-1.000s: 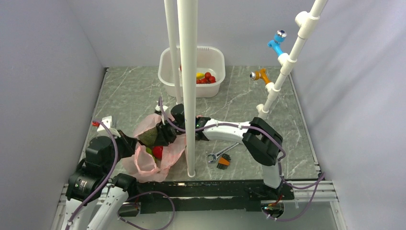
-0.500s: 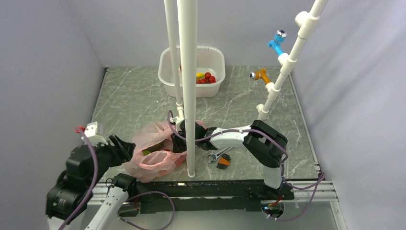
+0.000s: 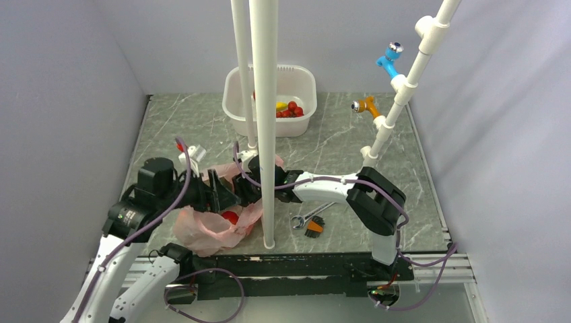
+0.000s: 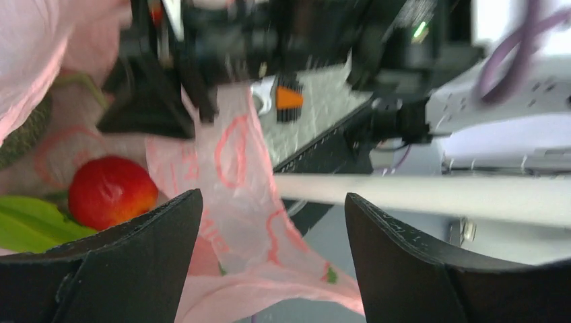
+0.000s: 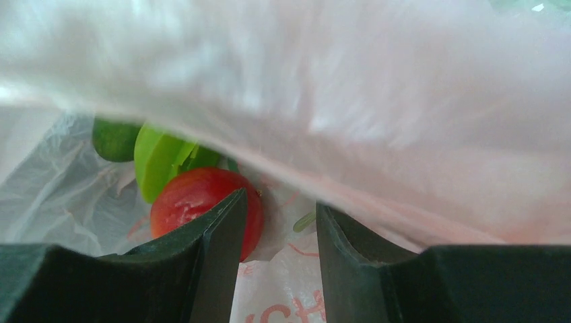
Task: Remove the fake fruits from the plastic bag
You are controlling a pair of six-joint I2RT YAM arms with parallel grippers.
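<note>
- Plastic bag [image 3: 202,229] — pink, near the front edge of the counter [image 3: 175,134], holding a red fruit [image 5: 202,202] and a green piece [image 5: 161,158].
- White tub [image 3: 303,81] at the far edge holds red pieces [image 3: 291,110] and a banana [image 3: 281,105].
- Left claw [image 4: 273,202] released wide over the bag's film; right claw [image 5: 279,208] slightly parted at its mouth.
- White pole [image 3: 264,134] just beside both.

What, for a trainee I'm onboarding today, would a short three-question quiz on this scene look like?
1. True or false: the white tub at the far side of the table holds no fruit.
2. In the left wrist view, the left gripper has its jaws: A shut on a banana, B open, C shut on a wrench.
3. Fill in: in the right wrist view, the red fruit lies inside the ____.
Key: 1 false; 2 B; 3 plastic bag.
</note>
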